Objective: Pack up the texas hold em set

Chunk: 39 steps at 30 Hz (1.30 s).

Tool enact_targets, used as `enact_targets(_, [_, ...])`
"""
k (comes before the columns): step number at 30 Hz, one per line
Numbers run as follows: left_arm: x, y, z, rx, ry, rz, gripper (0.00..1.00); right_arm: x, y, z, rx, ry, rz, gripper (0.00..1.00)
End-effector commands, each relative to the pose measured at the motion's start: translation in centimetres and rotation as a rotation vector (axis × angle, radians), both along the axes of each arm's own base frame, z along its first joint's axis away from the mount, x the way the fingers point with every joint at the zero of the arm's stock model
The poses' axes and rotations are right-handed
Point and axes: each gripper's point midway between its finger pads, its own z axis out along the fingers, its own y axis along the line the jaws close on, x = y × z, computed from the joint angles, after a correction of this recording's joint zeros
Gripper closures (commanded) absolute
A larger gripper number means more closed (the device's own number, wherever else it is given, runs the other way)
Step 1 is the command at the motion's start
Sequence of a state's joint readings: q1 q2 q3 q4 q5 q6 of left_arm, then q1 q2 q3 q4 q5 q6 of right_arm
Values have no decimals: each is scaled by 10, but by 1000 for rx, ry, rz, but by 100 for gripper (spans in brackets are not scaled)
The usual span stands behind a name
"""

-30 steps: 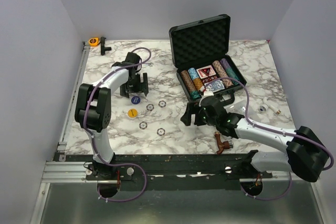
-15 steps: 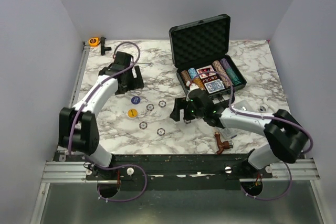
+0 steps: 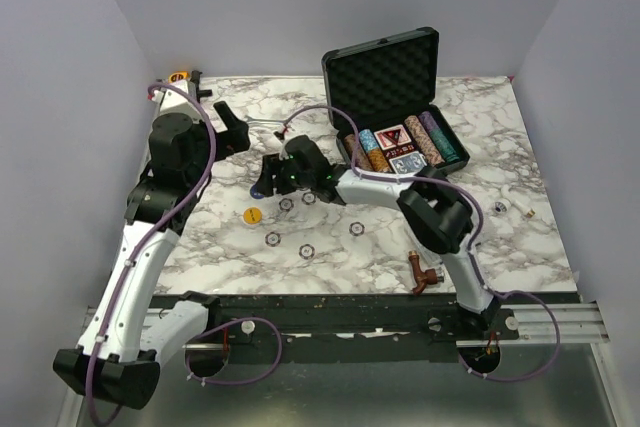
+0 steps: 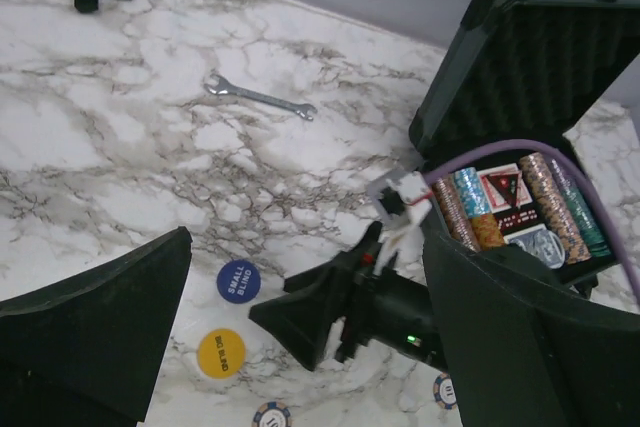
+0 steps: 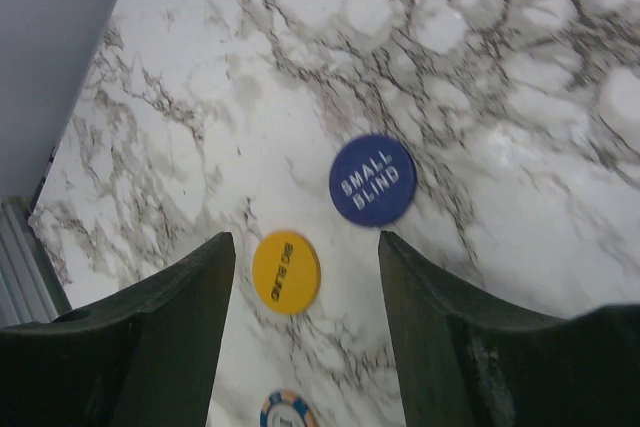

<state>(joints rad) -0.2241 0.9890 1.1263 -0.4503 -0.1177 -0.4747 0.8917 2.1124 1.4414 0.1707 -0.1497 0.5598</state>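
The black case (image 3: 385, 72) stands open at the back right, with rows of striped chips (image 3: 400, 147) and card decks in its tray. A blue "small blind" disc (image 5: 372, 179) and a yellow "big blind" disc (image 5: 285, 271) lie flat on the marble. Several loose chips (image 3: 307, 248) lie near them. My right gripper (image 5: 305, 239) hovers open just above the discs; the yellow one shows between its fingers (image 5: 170, 337). My left gripper (image 4: 310, 347) is raised and wide open, holding nothing, looking down on the right gripper (image 4: 330, 312).
A small wrench (image 3: 262, 122) lies behind the discs. An orange tape measure (image 3: 180, 77) and a black T-piece (image 3: 197, 87) sit at the back left corner. A brown pipe fitting (image 3: 423, 274) lies near the front edge. Small metal parts (image 3: 500, 208) lie at the right.
My right arm has swung left from beside the case to above the two discs, its jaws narrowing a little. My left arm has lifted and drawn back to the left, jaws wider.
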Motion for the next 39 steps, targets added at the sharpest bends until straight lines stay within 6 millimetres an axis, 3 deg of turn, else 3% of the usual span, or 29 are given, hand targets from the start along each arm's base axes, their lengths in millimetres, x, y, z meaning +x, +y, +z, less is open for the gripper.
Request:
enact_targets(1, [-9,-2,21,2,-90,-41,2,8,47,-6,52,0,85,42])
enact_targets(8, [-18,-12,33,-35,-118,-98,1,20,72,-25,61,-6,132,58])
enact_targets(13, [-18,-20,32,-53,-112,-136,1,21,84,-40,57,18,168,61])
enact_targets(18, [-16,-22,29,-51,-92,-146,2,21,77,-63,9,26,155,62])
enact_targets(21, [-14,-23,27,-52,-85,-148,1,18,64,-80,-55,25,151,62])
enact_targets(25, [-13,-25,25,-54,-77,-158,1,13,26,-101,-200,9,103,62])
enact_targets(28, [-14,-26,25,-56,-69,-161,2,5,-22,-112,-332,-2,22,64])
enact_targets(30, [-14,-26,26,-57,-71,-164,2,-19,-56,-118,-413,40,35,64])
enact_targets(33, [-14,-25,28,-52,-76,-161,2,-47,-96,-113,-452,65,22,64])
enact_targets(36, [-8,-17,22,-48,-46,-133,1,-58,-107,-96,-448,54,30,63])
enact_targets(39, [-6,-12,22,-71,-36,-122,1,-63,-82,-79,-389,-24,97,55])
